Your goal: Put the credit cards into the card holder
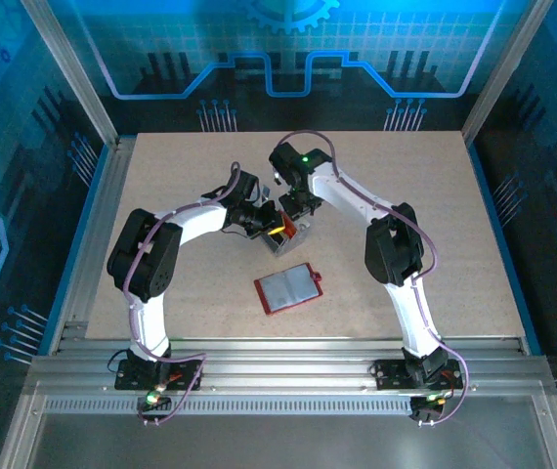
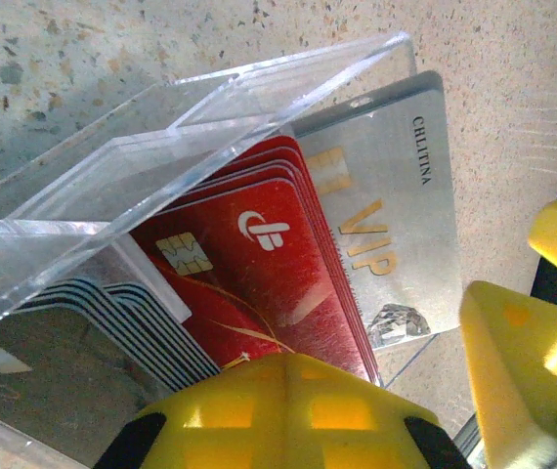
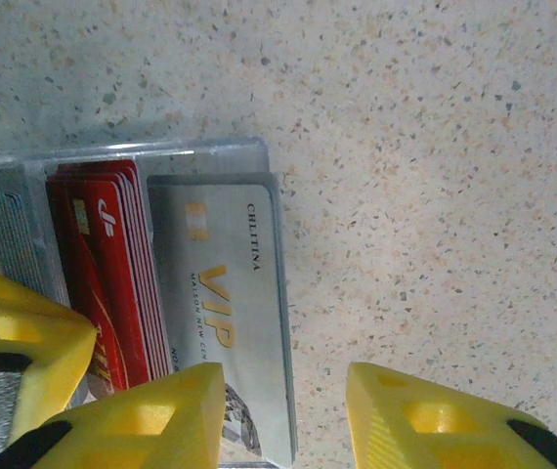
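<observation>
I am finding the cards [image 2: 259, 244] packed in a clear box [image 2: 112, 186], their lower ends hidden behind the left gripper [image 2: 278, 415], which is sitting fully closed at the box's rim; whether it is pinching that rim I cannot tell. The right gripper [image 3: 283, 396] is standing jaws apart over the silver card [image 3: 230, 293], whose long axis is running toward it. The holder [image 1: 288, 289] is lying open on the table [image 1: 435, 215], near the box on the bases' side, tab pointing right, bare top all round.

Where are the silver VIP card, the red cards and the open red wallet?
silver VIP card [image 3: 228, 293]: right wrist view, its printed face.
red cards [image 2: 254, 249]: left wrist view, front card's face.
red wallet [image 1: 288, 286]: top external view, its grey inner sleeves.
</observation>
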